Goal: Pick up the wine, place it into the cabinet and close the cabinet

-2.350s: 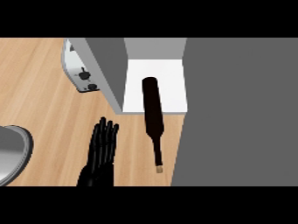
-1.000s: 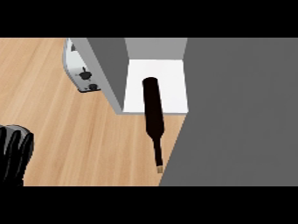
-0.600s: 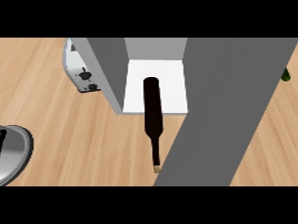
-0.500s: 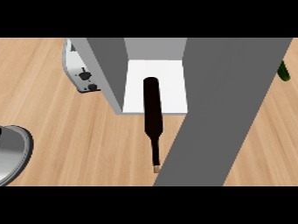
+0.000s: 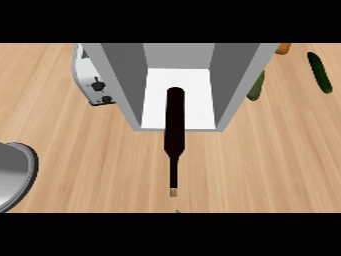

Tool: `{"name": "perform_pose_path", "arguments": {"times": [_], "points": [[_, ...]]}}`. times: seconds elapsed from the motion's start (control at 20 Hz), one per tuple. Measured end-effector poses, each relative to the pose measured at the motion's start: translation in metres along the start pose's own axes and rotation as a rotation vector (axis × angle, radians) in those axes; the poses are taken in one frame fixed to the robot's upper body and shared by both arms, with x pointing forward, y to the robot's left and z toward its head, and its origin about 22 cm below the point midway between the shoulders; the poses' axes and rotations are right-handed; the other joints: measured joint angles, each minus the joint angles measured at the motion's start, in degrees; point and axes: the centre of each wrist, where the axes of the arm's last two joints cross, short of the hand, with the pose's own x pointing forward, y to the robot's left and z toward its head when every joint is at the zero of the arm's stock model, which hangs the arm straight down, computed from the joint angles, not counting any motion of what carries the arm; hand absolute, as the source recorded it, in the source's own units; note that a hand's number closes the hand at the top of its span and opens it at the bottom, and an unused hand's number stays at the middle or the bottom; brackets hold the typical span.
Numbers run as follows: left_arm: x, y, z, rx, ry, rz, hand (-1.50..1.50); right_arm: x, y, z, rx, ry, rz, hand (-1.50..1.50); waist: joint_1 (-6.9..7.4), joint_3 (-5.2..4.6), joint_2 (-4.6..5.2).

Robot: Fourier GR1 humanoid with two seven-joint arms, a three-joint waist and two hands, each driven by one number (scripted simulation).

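a: where's the wine bottle (image 5: 174, 131) right now?

b: lying flat in the middle of the frame, dark and long. its thick end rests on the white floor of the cabinet (image 5: 236, 80), and its thin neck sticks out over the wooden table (image 5: 276, 155) toward the lower edge, ending in a pale cap.

a: so it's only partly inside?

b: yes, the body crosses the cabinet's front edge, and the neck is fully outside. the cabinet is open, grey walls on both sides of the bottle, at the upper centre.

a: and each robot hand?

b: only black fingertips of one hand show in the head view, at the left edge over the metal pot.

a: anything else around?

b: a toaster-like appliance (image 5: 92, 82) with dark knobs touches the cabinet's left wall. a metal pot (image 5: 10, 172) sits at the lower left edge. at the upper right there's a green cucumber (image 5: 319, 72) on the table, plus another green vegetable (image 5: 256, 86) just beside the cabinet's right wall, and something orange (image 5: 282, 48) above it.
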Motion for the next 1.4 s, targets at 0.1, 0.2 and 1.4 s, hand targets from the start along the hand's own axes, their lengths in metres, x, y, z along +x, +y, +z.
{"name": "perform_pose_path", "arguments": {"times": [0.1,0.2,1.4], "points": [[0.0,0.004,-0.004,-0.003,0.003,0.012,-1.5,0.002,0.002,-0.001,-0.019,-0.011,0.038,1.5,-0.03,-0.02,0.04],[0.001,0.003,-0.006,-0.008,0.008,0.027,-1.5,0.004,0.003,-0.005,-0.021,-0.024,0.074,1.5,0.27,-0.01,0.13],[-0.01,-0.012,-0.022,-0.011,0.01,0.077,-1.5,0.048,0.013,-0.18,-0.046,-0.099,0.136,1.5,2.03,0.17,0.81]]}}
